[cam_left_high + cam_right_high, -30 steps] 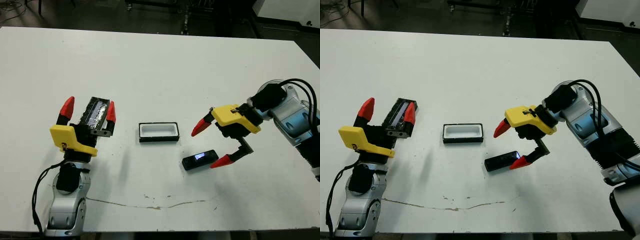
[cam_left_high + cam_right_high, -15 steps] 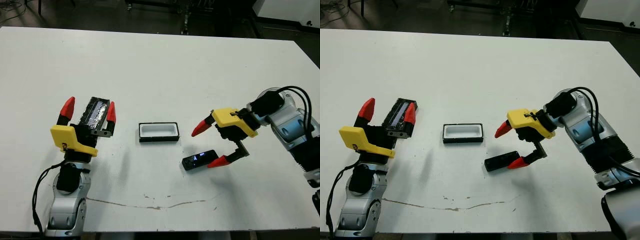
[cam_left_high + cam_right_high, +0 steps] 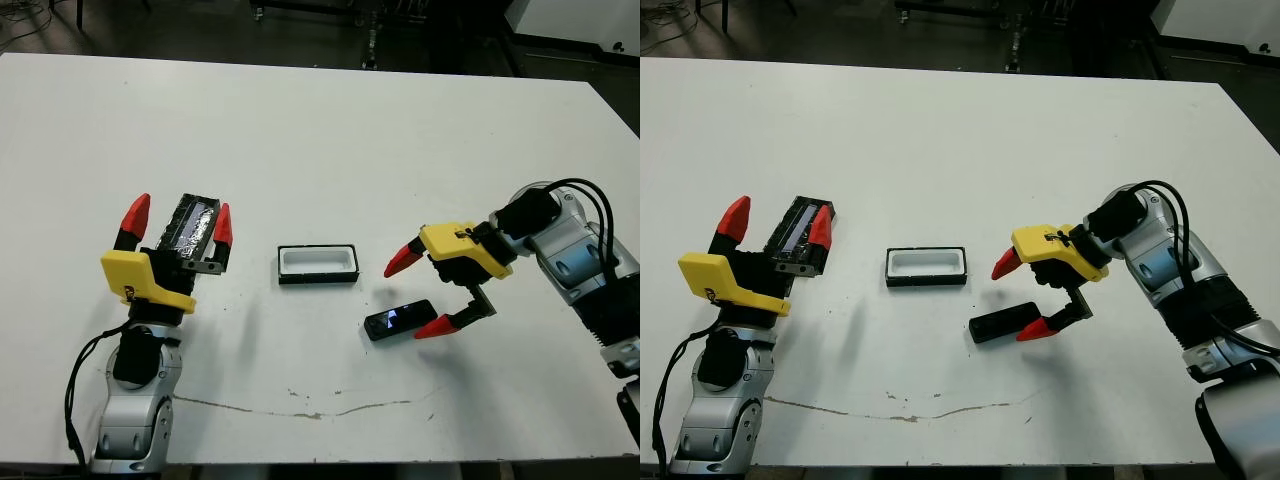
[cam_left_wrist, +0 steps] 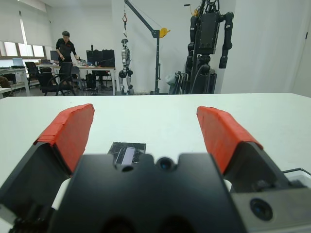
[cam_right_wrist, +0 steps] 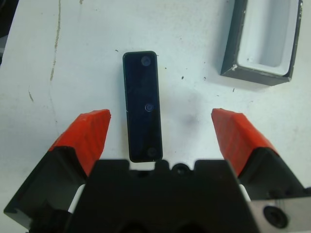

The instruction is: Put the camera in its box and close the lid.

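right gripper (image 3: pixel 412 297) fingers spread wide, straddling the camera (image 3: pixel 399 320) without touching, camera flat on the bench (image 3: pixel 330 140) near the box (image 3: pixel 317 264), left gripper (image 3: pixel 178 222) fingers apart, empty, lid (image 3: pixel 192 227) lying just beyond them

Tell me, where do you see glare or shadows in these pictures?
Left eye view: the camera shows a small bluish glint on its face, and the lid's panel shines silvery; soft grey shadows lie on the table under the right hand. Right wrist view: the camera's face looks dark with faint spots, no strong glare. Left wrist view: bright, even room light.
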You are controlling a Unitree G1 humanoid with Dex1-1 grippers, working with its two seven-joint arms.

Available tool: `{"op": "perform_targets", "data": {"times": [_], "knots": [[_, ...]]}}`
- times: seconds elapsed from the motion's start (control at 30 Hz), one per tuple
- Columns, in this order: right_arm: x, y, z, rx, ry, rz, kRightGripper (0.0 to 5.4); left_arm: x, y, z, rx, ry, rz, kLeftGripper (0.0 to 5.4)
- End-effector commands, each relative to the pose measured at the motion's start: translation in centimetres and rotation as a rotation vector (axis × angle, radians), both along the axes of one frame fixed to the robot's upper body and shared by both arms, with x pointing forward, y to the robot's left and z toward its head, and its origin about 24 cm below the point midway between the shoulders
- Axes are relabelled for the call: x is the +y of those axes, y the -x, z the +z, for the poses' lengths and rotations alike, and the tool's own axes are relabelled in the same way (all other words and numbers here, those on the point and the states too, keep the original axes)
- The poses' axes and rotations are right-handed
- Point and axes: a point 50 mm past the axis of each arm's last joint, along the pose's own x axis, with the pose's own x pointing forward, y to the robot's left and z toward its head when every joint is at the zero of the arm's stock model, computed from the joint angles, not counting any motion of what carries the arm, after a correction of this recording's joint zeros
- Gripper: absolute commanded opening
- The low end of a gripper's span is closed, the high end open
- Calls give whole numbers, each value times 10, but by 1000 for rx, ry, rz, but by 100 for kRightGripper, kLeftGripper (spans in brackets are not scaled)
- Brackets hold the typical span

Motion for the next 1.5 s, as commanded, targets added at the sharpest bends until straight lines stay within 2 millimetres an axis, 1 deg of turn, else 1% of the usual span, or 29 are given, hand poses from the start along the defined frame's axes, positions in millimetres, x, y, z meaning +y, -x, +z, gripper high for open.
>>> {"op": "perform_targets", "data": {"times": [0.03, 0.13, 0.23, 0.33, 0.57, 0.77, 0.83, 0.93, 1.03, 1.17, 1.3, 1.5], "knots": [[-3, 1, -4, -12, -10, -29, 540, 1, 1, -2, 16, -9, 0, 539], [-3, 1, -5, -20, -19, -45, 534, 1, 1, -2, 15, -5, -2, 540], [-4, 1, -7, -28, -24, -50, 510, 1, 1, -2, 14, -2, -1, 540], [-4, 3, -10, -36, -24, -53, 461, 1, 1, -3, 12, -24, 11, 540], [-4, 6, -14, -64, -24, -53, 344, 1, 1, -3, 14, 0, 3, 540], [-5, 7, -17, -55, -27, -52, 244, 2, 2, -2, 22, -20, 20, 540], [-5, 7, -16, -53, -26, -46, 240, 2, 2, -2, 28, -12, 17, 540], [-6, 8, -14, -53, -12, -34, 214, 2, 2, -1, 26, -21, 21, 540], [-7, 8, -14, -61, 0, -39, 172, 2, 2, -1, 23, -16, 26, 540], [-9, 8, -17, -48, -20, -89, 165, 1, 2, 0, 18, 9, 15, 540], [-11, 8, -18, -42, -42, -152, 165, 1, 2, 0, 14, -22, 26, 540], [-12, 5, -13, -46, -94, -215, 165, 2, 1, -1, 5, -3, 11, 540]]}}
